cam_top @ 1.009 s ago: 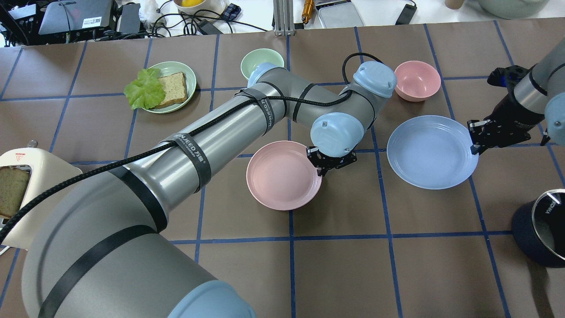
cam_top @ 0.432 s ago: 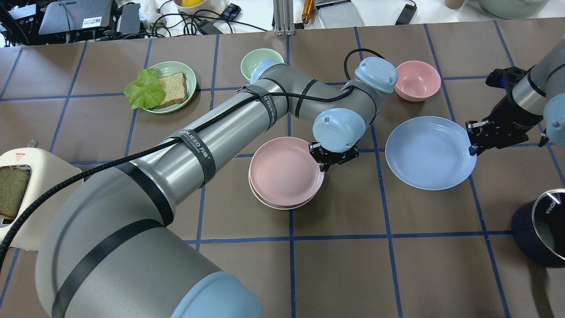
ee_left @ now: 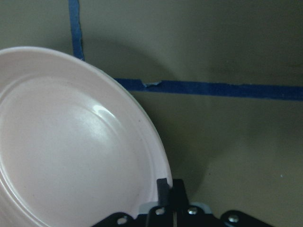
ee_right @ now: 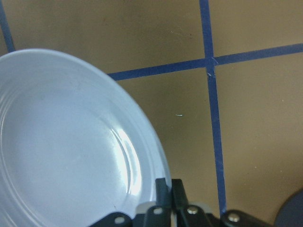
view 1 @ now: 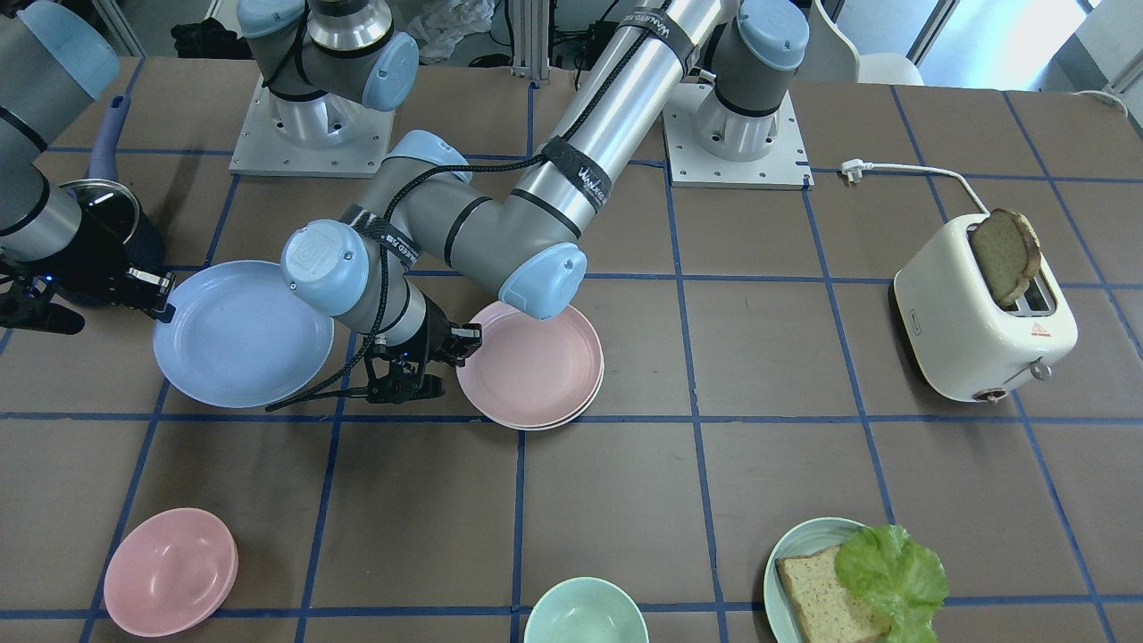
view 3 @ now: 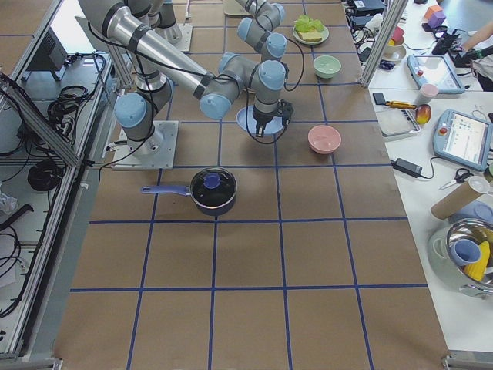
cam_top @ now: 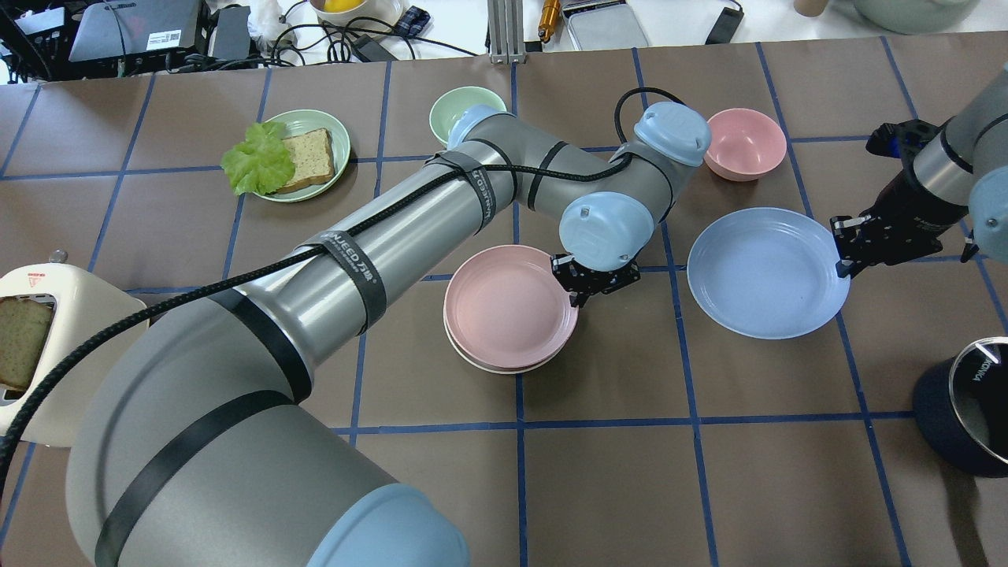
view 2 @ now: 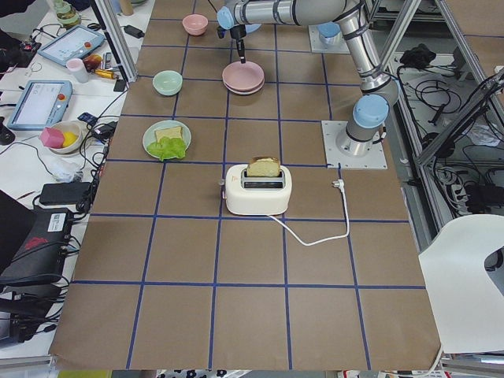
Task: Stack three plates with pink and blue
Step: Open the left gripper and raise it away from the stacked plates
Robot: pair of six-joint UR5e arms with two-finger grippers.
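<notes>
The pale pink plate [cam_top: 508, 305] sits right way up on another pale pink plate [cam_top: 504, 370], slightly offset, so a thin crescent of pink rim shows; the light blue plate [cam_top: 768, 273] lies apart, beside this pair, unstacked

I note a brown bench [cam_top: 606, 496] gridded with blue tape [cam_top: 523, 488]; a cluttered white counter [cam_top: 669, 25] runs along its far edge.
</notes>
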